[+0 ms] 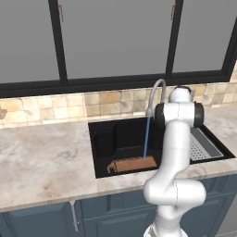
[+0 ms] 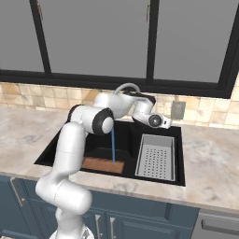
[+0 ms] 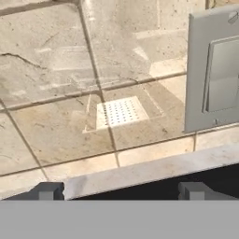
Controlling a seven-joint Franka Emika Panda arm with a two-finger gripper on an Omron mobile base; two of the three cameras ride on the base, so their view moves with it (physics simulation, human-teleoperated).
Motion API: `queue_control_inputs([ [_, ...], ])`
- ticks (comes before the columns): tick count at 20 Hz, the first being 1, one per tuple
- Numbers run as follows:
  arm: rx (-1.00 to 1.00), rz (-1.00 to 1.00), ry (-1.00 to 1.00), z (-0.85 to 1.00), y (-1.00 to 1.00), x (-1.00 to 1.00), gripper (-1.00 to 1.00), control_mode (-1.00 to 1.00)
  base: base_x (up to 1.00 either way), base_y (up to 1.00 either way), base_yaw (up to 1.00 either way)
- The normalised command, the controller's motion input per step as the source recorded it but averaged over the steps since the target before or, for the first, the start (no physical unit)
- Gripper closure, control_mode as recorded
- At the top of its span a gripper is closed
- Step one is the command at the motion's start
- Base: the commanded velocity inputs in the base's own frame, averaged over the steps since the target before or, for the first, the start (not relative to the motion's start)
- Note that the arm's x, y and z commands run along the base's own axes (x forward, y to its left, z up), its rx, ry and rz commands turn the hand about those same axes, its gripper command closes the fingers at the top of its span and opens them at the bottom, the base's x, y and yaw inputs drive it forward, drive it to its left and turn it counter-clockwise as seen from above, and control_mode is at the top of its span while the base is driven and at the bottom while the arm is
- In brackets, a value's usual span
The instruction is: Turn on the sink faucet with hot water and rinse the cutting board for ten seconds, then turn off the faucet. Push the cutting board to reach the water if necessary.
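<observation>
One stream of water (image 1: 146,138) is landing on the cutting board (image 1: 132,164); the tool (image 3: 120,190) is spread apart, so overlong rinsing is risked if the faucet (image 1: 155,95) is missed.

wooden cutting board (image 1: 133,164), seemingly metal faucet (image 1: 155,95)

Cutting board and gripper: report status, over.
Gripper open, empty, facing backsplash. Water running onto cutting board in sink. Nothing blocking.

Marble counter (image 1: 46,157) carries black sink (image 1: 104,152); cutting board (image 1: 134,164), drain tray (image 2: 157,158) inside.
</observation>
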Motion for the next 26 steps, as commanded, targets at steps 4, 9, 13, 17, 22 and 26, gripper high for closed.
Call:
queue_control_inputs([
  [4,0.0,0.12,0.09,0.6,-0.38,-0.69,-1.0,-1.0,0.0,0.0,0.0],
  [9,0.0,0.15,0.12,0.69,-0.39,-0.54,-1.0,-1.0,0.0,0.0,0.0],
  [13,0.04,0.2,0.11,0.61,-0.28,-0.25,-1.0,-1.0,0.0,0.0,0.0],
  [17,0.1,0.29,0.06,0.39,-0.11,-0.01,-1.0,-1.0,0.0,0.0,0.0],
  [22,0.08,0.33,0.07,0.03,-0.01,0.05,-1.0,-1.0,0.0,0.0,0.0],
  [26,0.0,0.2,0.18,-0.08,0.0,0.14,-1.0,-1.0,0.0,0.0,0.0],
])
